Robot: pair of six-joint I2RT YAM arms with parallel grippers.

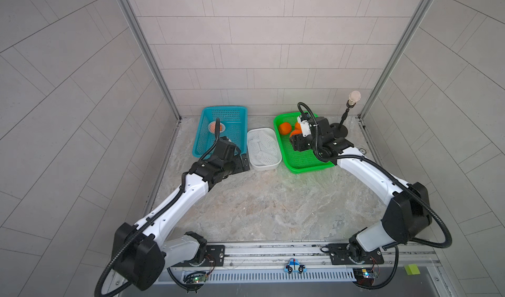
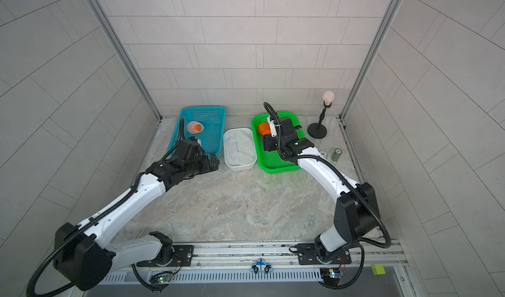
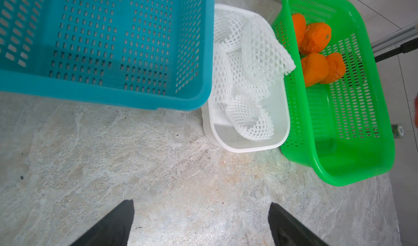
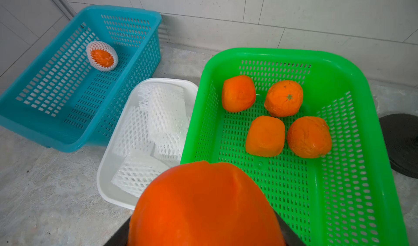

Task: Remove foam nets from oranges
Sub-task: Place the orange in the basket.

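Right wrist view: four bare oranges (image 4: 238, 93) in green basket (image 4: 371, 79), fifth orange (image 4: 203, 201) clamped in right gripper (image 4: 203, 235) over it; one netted orange (image 4: 102, 56) in blue basket (image 4: 67, 143); left gripper (image 3: 200, 224) wide open, empty.

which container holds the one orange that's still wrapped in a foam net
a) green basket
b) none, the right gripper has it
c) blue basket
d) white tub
C: the netted orange lies in the blue basket; the green basket holds only bare oranges, the white tub only empty foam nets, and the right gripper grips a bare orange.
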